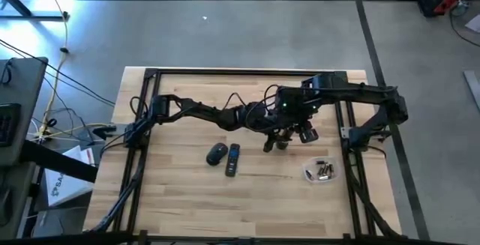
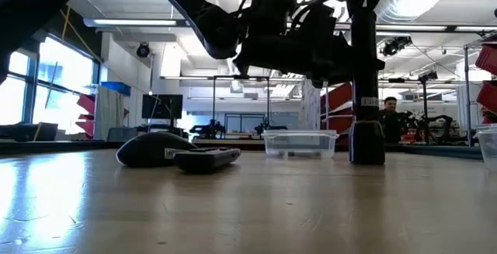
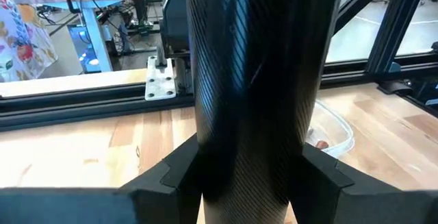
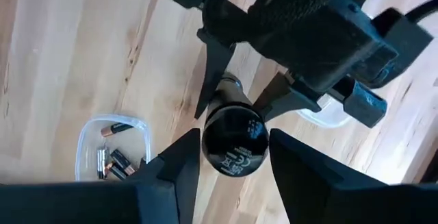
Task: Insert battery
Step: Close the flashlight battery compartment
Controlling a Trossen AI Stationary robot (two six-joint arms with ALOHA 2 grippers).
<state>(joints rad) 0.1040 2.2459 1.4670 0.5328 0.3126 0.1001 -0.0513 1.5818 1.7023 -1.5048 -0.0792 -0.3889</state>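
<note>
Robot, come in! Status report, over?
Left gripper shut on torch. Right gripper at torch's end. Batteries in tub. Mouse, remote off aside.

In the left wrist view, a black carbon-patterned cylinder (image 3: 263, 87) fills the centre, running off the top edge and hiding most of the clear plastic container (image 3: 335, 131) behind it. From above, the small batteries in the clear tray (image 1: 322, 171) at lower right are too tiny to count.
</note>
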